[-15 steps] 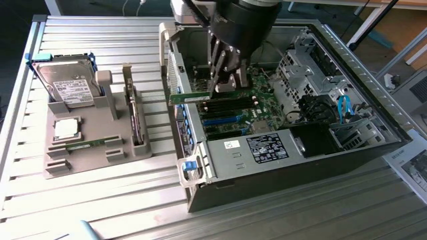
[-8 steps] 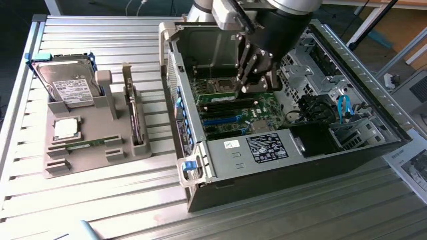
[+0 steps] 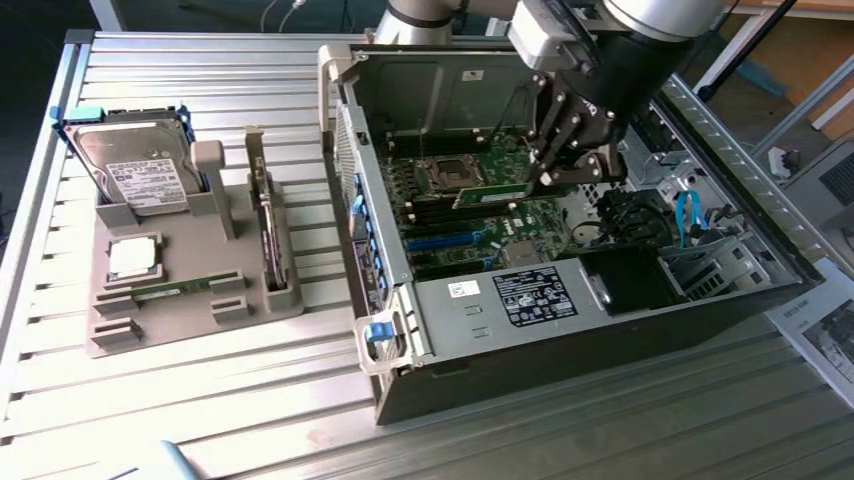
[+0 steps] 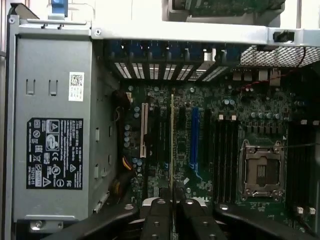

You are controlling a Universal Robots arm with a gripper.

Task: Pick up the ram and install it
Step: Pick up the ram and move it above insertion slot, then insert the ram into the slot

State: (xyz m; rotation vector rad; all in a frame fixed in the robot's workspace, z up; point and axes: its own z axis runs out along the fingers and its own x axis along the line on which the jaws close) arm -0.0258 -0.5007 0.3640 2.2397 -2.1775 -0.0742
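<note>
Gripper (image 3: 561, 170) clenched on ram (image 3: 498, 193), held edge-down over motherboard (image 3: 521, 218) inside open case (image 3: 601, 350), lining up in wrist view between white slot (image 4: 145, 130) and blue slot (image 4: 194, 132), seating unclear; spare stick (image 3: 170, 290) on tray (image 3: 174, 330).

A slatted metal table (image 3: 200, 420) bears a grey parts holder (image 3: 200, 262) and a computer case (image 3: 574, 345).

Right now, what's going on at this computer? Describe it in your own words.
The robot's gripper is inside the open computer case, shut on the ram and holding it above the motherboard; it does not look seated in a slot. A second stick lies on the grey tray at the exterior view's left.
</note>
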